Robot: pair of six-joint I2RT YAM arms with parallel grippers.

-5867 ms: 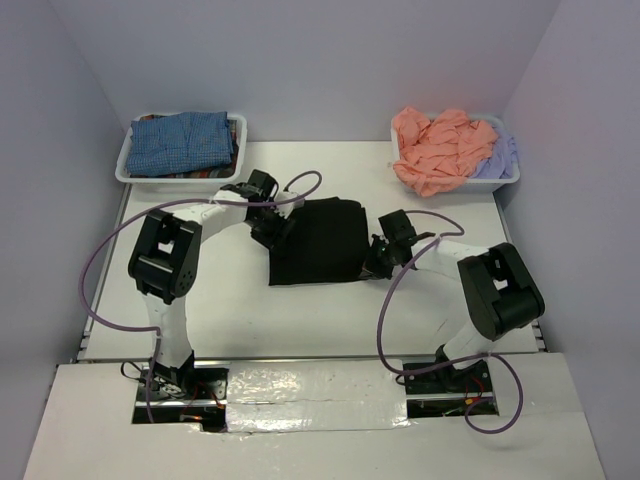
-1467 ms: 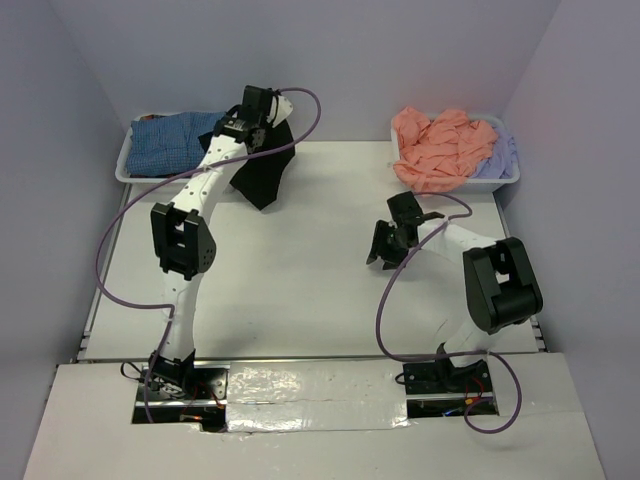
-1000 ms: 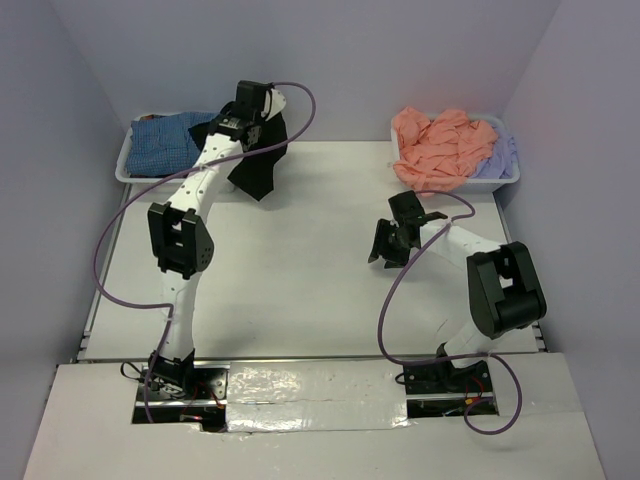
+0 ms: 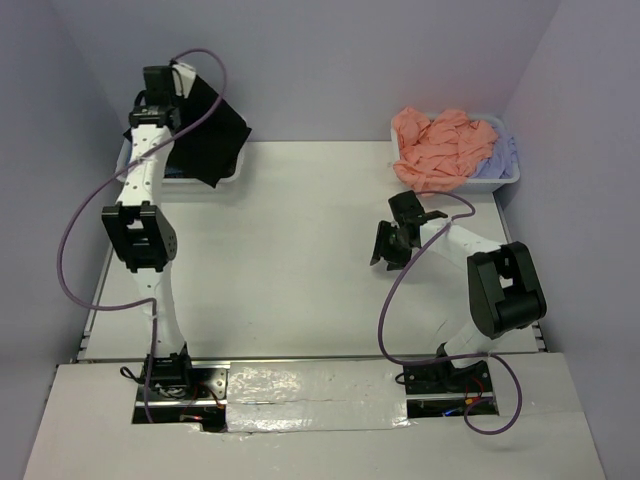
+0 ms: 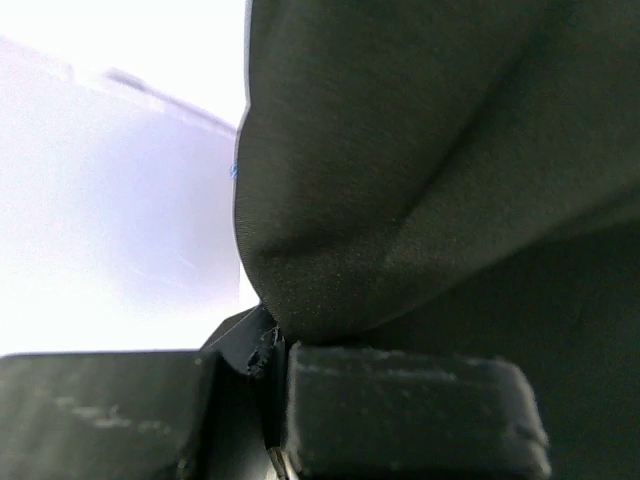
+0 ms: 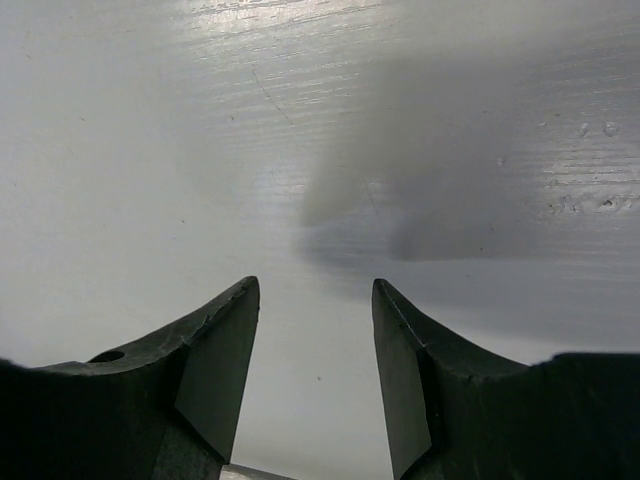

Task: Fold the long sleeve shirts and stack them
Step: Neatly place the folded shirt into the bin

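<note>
My left gripper is raised high at the back left, shut on the black long sleeve shirt. The shirt hangs from it as a folded dark panel over the left white bin. In the left wrist view black cloth fills most of the picture and is pinched at my left gripper. My right gripper stands open low over the bare table, nothing between its fingers. A salmon-pink shirt and a pale lavender one lie crumpled in the right bin.
The right white bin sits at the back right corner. Most of the left bin is hidden behind the hanging shirt and my left arm. Lilac walls close in at the back and both sides. Purple cables loop off both arms.
My left arm has swung the black shirt leftward and higher, from beside the left bin to over it. The right arm has hardly moved.
</note>
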